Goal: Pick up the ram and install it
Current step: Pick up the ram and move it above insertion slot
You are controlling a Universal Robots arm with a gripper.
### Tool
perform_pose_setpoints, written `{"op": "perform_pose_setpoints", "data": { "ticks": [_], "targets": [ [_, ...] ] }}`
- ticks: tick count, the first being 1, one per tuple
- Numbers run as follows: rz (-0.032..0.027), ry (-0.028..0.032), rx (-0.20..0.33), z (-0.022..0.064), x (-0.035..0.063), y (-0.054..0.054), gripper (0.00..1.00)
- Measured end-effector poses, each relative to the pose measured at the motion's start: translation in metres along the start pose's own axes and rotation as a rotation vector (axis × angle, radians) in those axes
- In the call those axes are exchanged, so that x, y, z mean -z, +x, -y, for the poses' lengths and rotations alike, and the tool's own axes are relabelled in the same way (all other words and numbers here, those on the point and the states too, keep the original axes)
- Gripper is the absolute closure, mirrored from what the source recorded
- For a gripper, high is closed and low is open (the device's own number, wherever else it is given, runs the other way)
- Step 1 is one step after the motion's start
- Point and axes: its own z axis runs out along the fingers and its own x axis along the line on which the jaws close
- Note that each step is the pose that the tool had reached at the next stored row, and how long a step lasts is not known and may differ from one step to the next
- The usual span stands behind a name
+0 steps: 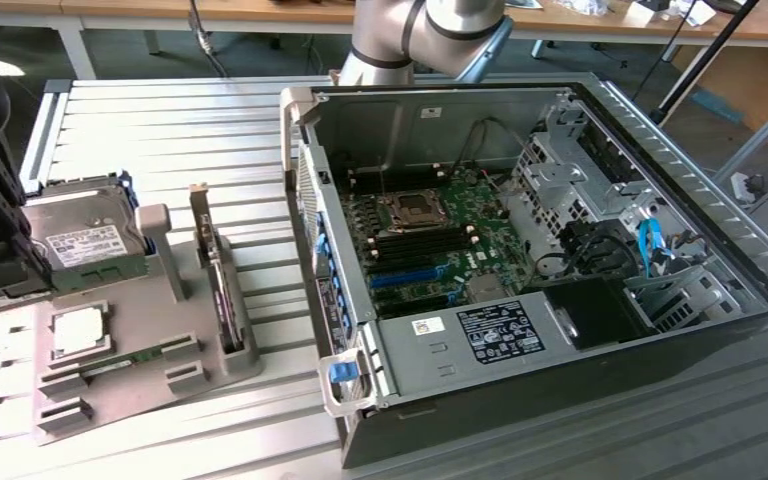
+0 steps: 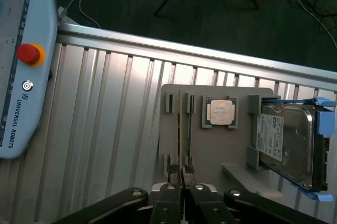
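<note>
**Ram in tray, end effector closed**

Thin green ram [image 2: 180, 129] stands on edge in a matte grey tray [image 2: 210, 150] on the ribbed aluminium counter [image 2: 105, 129]. End effector [image 2: 181, 174] fingers are closed on a second ram, held up above the tray. Exterior view adds an open steel computer case [image 1: 491, 110].

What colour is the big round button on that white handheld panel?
The button is red, set on a yellow ring. It shows best in the wrist view.
</note>
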Motion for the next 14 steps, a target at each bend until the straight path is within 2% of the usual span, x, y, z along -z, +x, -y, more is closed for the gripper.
{"op": "perform_pose_setpoints", "data": {
  "ticks": [4, 9, 14],
  "targets": [
    [-0.0001, -0.0001, 0.0, -0.0005, 0.0139, -0.001, 0.87],
    [-0.0001, -0.0001, 0.0, -0.0004, 0.0142, -0.001, 0.87],
    [0.0, -0.0009, 0.0, 0.0212, 0.0151, 0.003, 0.87]
  ]
}}
